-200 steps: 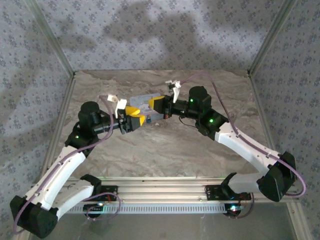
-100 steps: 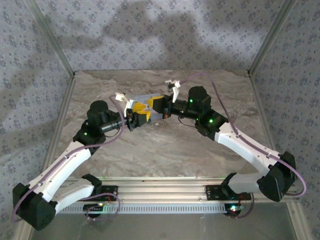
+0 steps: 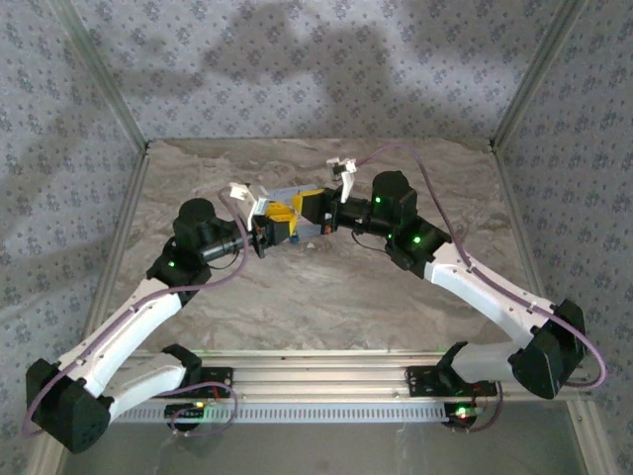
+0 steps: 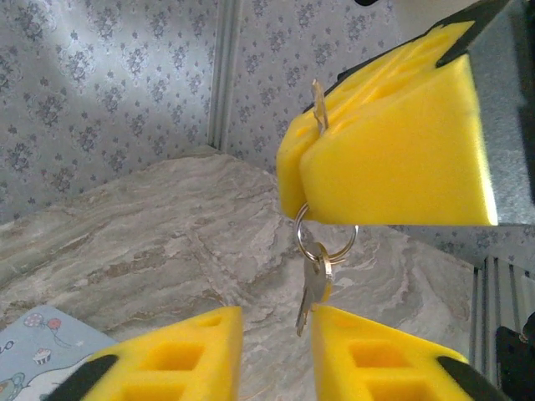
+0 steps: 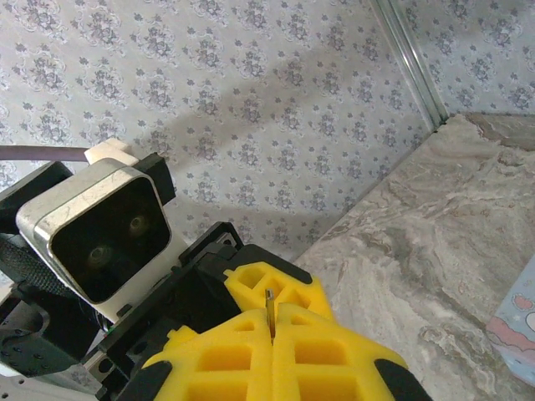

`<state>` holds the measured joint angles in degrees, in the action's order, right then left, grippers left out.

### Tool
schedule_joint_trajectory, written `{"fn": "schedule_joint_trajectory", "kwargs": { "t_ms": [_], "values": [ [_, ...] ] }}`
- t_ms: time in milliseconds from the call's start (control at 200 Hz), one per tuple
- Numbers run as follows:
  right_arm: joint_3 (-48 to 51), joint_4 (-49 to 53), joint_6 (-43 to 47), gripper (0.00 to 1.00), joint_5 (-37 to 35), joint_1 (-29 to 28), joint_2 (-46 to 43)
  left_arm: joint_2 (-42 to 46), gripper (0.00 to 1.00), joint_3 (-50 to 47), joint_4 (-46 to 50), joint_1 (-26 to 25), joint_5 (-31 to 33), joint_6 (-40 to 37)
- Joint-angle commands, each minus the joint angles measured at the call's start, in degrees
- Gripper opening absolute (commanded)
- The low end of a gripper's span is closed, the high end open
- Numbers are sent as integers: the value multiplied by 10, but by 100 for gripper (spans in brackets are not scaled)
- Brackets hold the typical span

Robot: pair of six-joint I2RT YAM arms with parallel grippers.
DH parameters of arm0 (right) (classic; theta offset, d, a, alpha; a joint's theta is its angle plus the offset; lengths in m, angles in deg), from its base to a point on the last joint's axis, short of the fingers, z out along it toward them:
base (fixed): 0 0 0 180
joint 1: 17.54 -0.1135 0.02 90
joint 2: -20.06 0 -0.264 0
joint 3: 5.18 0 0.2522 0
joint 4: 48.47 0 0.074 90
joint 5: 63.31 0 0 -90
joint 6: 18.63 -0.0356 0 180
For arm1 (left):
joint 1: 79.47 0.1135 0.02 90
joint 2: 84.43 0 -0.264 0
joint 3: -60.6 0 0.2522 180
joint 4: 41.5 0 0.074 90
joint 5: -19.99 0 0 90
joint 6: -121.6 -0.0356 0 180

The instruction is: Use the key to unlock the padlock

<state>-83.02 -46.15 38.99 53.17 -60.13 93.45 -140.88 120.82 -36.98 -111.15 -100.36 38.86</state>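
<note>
Toward the back middle of the table point(image 3: 326, 297) the two arms meet. The left gripper point(image 3: 269, 227) sits to the left and slightly nearer, and the right gripper point(image 3: 310, 206) is just beside it on the right. A flat card point(image 3: 287, 192) lies on the table behind and partly beneath them. The right gripper is pressed together on a key point(image 4: 318, 104), whose end sticks out above its pads. A ring point(image 4: 324, 238) hangs below the pads, with a second key point(image 4: 312, 288) dangling from it. That second key hangs in the gap between the left gripper's parted fingers point(image 4: 167, 355).
</note>
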Motion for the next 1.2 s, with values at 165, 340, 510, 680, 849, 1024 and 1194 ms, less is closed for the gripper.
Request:
{"fn": "schedule_joint_trajectory", "kwargs": {
  "t_ms": [165,340,510,680,849,1024,1194],
  "values": [
    [-22,-16,-17,0,-9,-3,-21,-9,23,34,-17,-6,-4,-16],
    [-23,-16,-26,0,-8,-4,-20,-15,7,55,10,-6,-11,-37],
    [-25,-12,-27,0,-6,-5,-21,-13,0,68,36,-6,-16,-66],
    [-20,-13,-32,0,-12,-5,-26,-5,0,64,63,-6,-1,-103],
    [-25,53,-16,41,-39,-3,-55,6,0,68,115,-6,41,-188],
    [-23,154,8,58,-76,21,-120,-8,0,100,179,-7,59,-339],
    [-63,278,-6,64,-47,100,-157,-65,0,158,230,-25,94,-450]
  ]
}}
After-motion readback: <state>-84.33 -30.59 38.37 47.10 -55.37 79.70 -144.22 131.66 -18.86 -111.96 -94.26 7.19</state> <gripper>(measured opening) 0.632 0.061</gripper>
